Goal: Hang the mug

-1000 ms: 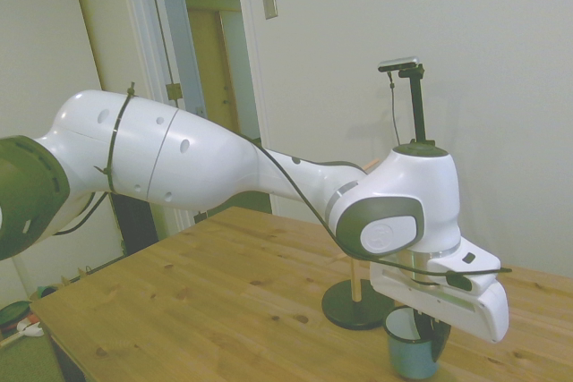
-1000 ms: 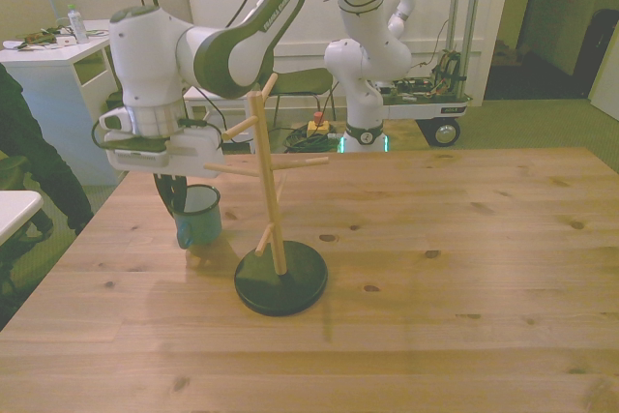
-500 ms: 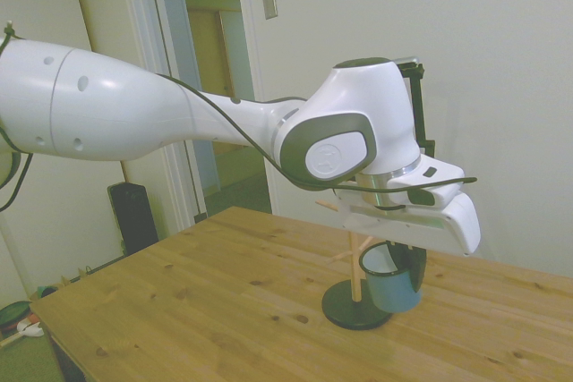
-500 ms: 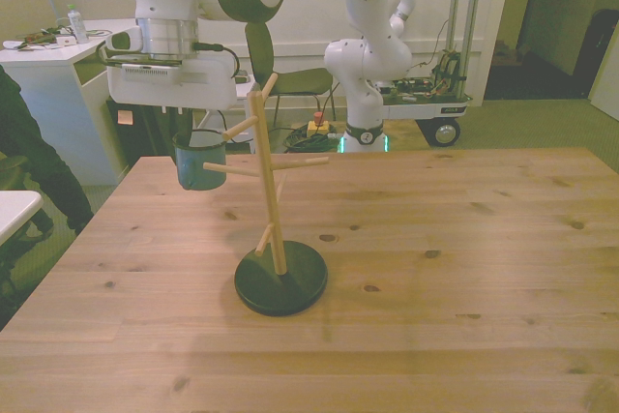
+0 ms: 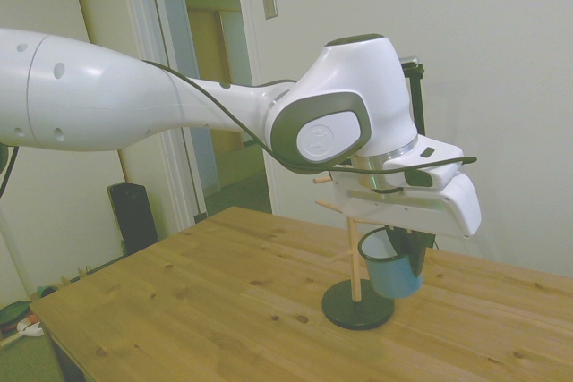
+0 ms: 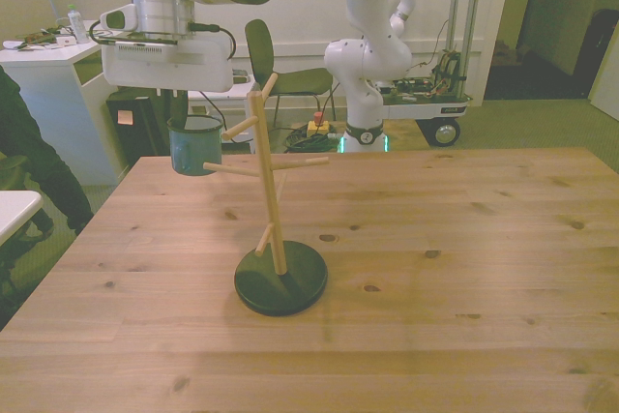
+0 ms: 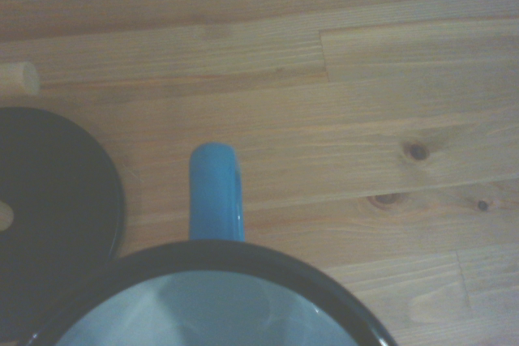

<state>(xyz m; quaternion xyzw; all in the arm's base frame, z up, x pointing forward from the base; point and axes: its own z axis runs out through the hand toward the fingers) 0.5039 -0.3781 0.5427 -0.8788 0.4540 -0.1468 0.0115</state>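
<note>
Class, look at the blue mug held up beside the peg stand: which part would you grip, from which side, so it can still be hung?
Grip the mug by its rim wall from above, on the side opposite the handle. It hangs upright with its mouth up, and the handle loop must stay free for a peg of the stand. The claw appears to hold it this way.
</note>
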